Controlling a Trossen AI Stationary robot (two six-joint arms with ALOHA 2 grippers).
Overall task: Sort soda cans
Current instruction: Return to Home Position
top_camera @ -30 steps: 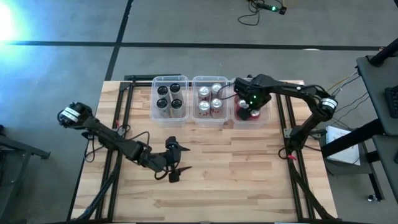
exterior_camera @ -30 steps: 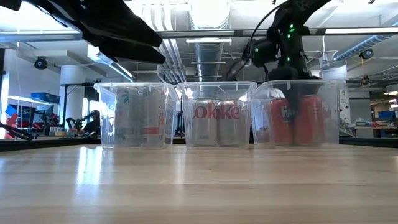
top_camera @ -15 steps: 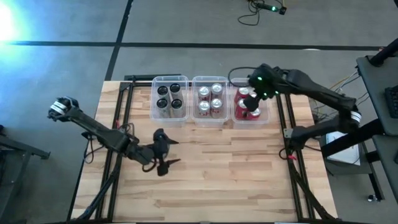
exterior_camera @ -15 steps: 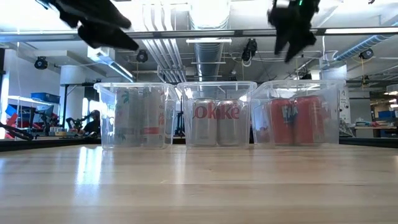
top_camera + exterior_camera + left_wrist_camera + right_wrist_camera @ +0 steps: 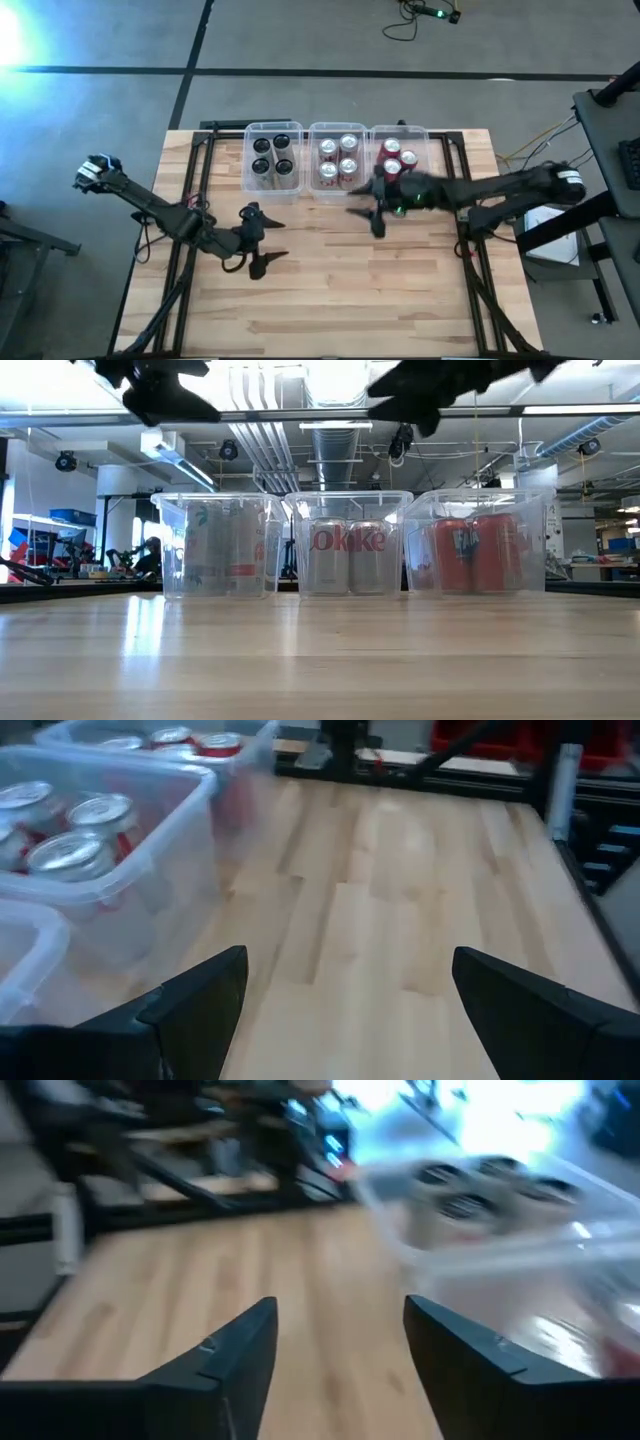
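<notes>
The soda cans (image 5: 328,150), sitting in bins (image 5: 274,192), are likely handling light, slick and dentable; grip mid-body. Left jaws and right jaws are gaping wide, empty.

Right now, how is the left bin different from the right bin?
The left bin holds four black-topped pale cans; the right bin holds red cans. The left bin shows whole from above; the right bin's near edge is hidden under the right arm, whose open right gripper hangs just before it. Both are clear plastic, in one row at the table's far edge. The left gripper hangs open over the table.
</notes>
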